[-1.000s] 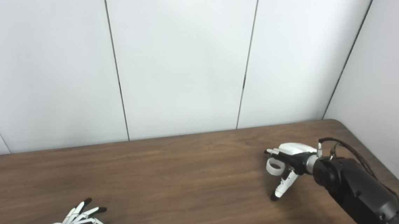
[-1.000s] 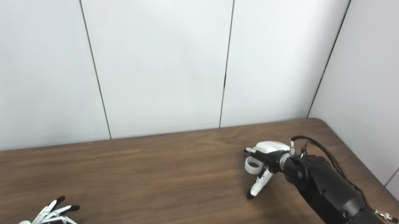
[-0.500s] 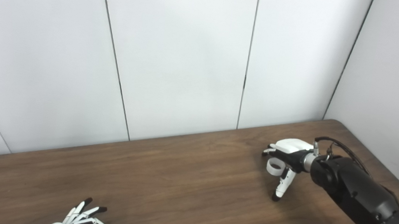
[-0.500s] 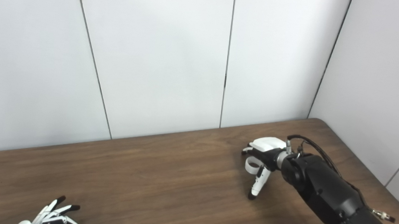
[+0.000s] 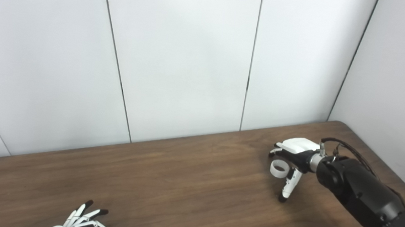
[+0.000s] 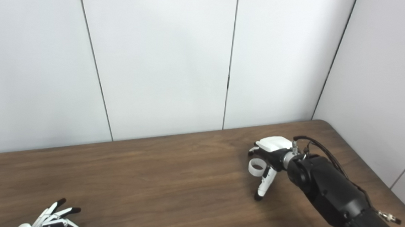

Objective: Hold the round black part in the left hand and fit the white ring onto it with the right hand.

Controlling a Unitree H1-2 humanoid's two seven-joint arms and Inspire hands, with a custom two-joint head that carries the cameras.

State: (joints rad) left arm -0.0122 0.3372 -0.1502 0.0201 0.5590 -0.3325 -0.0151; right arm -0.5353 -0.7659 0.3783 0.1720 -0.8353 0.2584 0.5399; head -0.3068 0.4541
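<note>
Your right hand (image 5: 292,159) is out over the far right part of the wooden table (image 5: 190,184), and the white ring (image 5: 278,168) sits at its fingers. The ring stands on the table beside the open fingers, with one finger (image 5: 287,185) stretched down so its dark tip meets the tabletop. The ring itself is small in both eye views, but you have no grip on it yet.

Your left hand (image 5: 82,221) is low at the near left edge, only partly in frame, with fingers spread and nothing visibly between them. A dark patch shows just beside it at the bottom edge, but you cannot say that this is the round black part; it is not clearly in view anywhere. The two hands are well apart.

Judge the ring as light, stiff and smooth, probably plastic. It will weigh almost nothing, but its thin wall gives little to press on and it may twist or squirt out if you squeeze hard. Hold it across the outside of the wall at opposite points, keeping the opening free so it can slide over the black part. Firm, even pressure suits it better than force.

The black part needs to be in your left hand before the ring travels across.
</note>
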